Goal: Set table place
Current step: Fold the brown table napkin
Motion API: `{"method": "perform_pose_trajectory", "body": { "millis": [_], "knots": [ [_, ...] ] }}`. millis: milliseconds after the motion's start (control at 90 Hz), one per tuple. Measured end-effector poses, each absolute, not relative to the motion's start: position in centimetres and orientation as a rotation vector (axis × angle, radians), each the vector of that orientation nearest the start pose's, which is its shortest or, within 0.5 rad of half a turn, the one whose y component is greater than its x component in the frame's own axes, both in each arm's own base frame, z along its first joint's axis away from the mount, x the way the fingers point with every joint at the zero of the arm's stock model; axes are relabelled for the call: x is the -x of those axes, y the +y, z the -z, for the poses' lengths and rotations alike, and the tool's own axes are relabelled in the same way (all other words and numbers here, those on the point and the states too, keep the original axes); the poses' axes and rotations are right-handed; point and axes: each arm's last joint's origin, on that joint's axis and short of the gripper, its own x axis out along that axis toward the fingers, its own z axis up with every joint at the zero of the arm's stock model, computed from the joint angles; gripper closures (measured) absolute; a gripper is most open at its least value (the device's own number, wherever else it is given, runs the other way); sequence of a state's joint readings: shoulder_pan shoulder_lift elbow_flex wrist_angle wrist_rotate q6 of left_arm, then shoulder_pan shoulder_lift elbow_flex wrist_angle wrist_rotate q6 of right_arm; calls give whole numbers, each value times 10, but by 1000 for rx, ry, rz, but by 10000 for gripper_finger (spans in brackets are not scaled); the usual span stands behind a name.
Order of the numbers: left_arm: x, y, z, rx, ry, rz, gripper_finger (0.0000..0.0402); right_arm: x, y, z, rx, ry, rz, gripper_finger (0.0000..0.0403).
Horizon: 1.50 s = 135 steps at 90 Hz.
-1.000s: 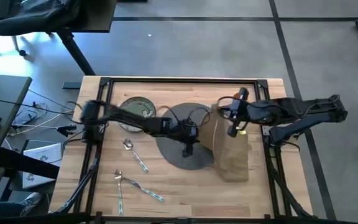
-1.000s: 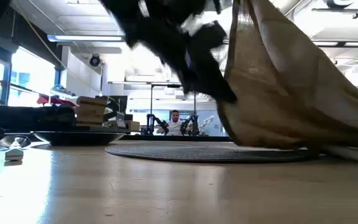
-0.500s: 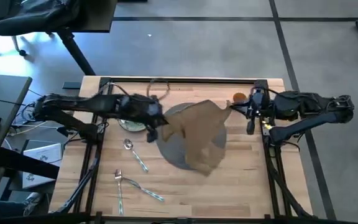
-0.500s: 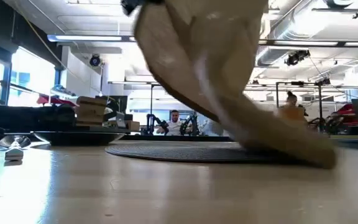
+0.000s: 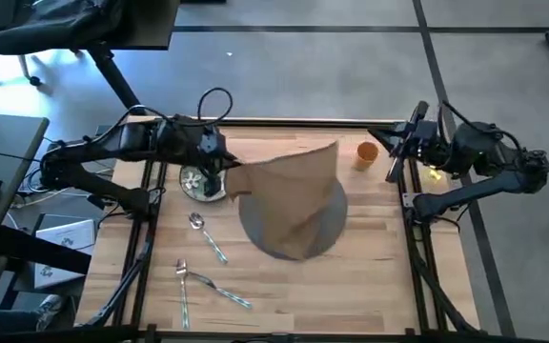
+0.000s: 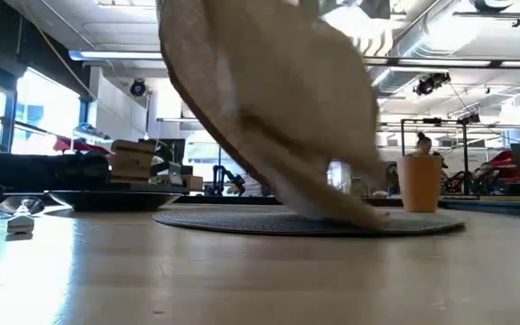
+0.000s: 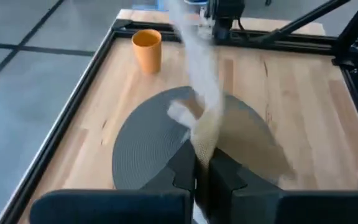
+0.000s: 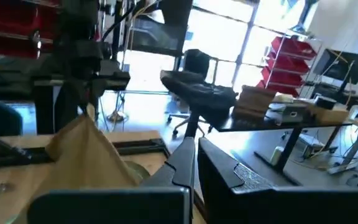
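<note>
Overhead: left gripper (image 5: 219, 174) clenched on a corner of the beige napkin (image 5: 294, 200), above the green plate (image 5: 198, 183) near the table's (image 5: 370, 276) far left. Cloth lifted at that corner, draping down across the round grey mat (image 5: 327, 224) at table centre, lower end resting on it. Orange cup (image 5: 366, 153) upright just beyond the mat's far right edge. Spoon (image 5: 206, 234) and two more cutlery pieces (image 5: 208, 284) lying near left. Right gripper (image 5: 391, 164) at far right rail, fingers closed together, holding nothing.
</note>
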<state>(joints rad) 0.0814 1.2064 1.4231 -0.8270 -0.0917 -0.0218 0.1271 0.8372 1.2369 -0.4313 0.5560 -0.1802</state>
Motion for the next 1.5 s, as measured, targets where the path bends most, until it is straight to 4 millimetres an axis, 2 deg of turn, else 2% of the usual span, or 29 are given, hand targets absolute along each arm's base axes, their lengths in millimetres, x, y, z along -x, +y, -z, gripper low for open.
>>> {"method": "perform_pose_trajectory", "body": {
  "millis": [78,167,311,433,567,767,922,1167,1367,1500],
  "knots": [
    [-235,23,-402,20,637,-174,401,-144,3,-441,177,121,388,403],
    [-241,22,-394,20,686,-167,402,-152,5,-425,151,260,305,403],
    [-257,18,-380,27,757,-119,402,-173,5,-389,97,510,284,403],
    [-268,11,-371,24,791,-75,402,-193,-2,-356,44,639,336,393],
    [-276,0,-363,19,824,-40,402,-216,-12,-308,-4,752,288,347],
    [-279,-20,-360,-4,833,10,401,-247,-25,-234,-53,724,159,254],
    [-278,-25,-360,-24,831,-3,401,-274,-25,-200,-44,634,78,210],
    [-278,-41,-359,-19,839,70,401,-319,-50,-168,-165,684,72,199],
    [-279,-66,-352,-47,866,155,401,-347,-71,-155,-189,688,-18,199],
    [-280,-74,-349,-68,873,160,401,-362,-79,-148,-196,688,-84,199]
  ]
}}
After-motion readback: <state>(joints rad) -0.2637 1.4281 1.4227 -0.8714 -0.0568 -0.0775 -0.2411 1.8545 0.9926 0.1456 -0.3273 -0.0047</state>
